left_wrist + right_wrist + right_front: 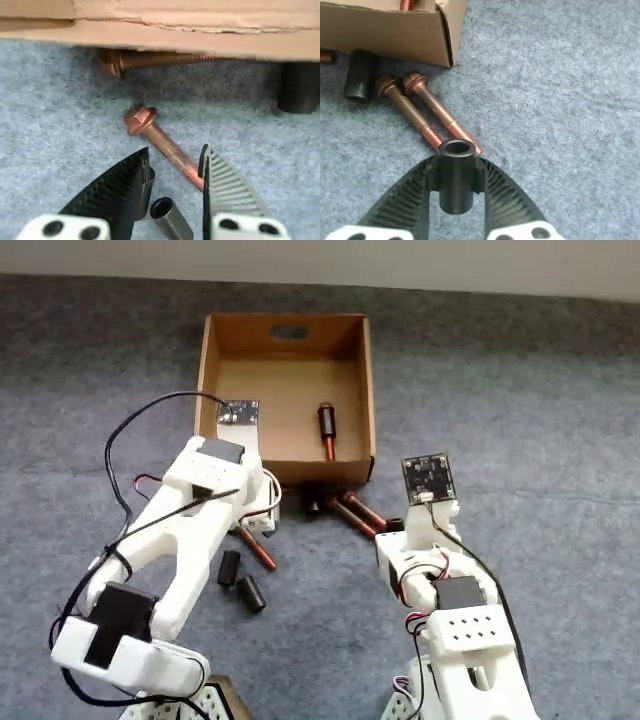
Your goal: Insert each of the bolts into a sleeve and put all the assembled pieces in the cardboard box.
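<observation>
Now my right gripper [456,161] clamps a sleeve [456,190] near the box [385,35]; my left gripper [175,149], released, straddles a bolt [159,139] before its front wall.

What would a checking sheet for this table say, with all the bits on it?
Surface: grey carpet, lying flat.
Job's things: cardboard box with one assembled piece inside; loose bolts and loose sleeves on the carpet in front of the box.
Clutter: nothing seen.
Grippers: left gripper open, a finger on each side of a copper bolt; right gripper shut on a black sleeve.
Cables: black cable loops out over the carpet.
Surroundings: pale strip beyond the carpet's far edge.
</observation>
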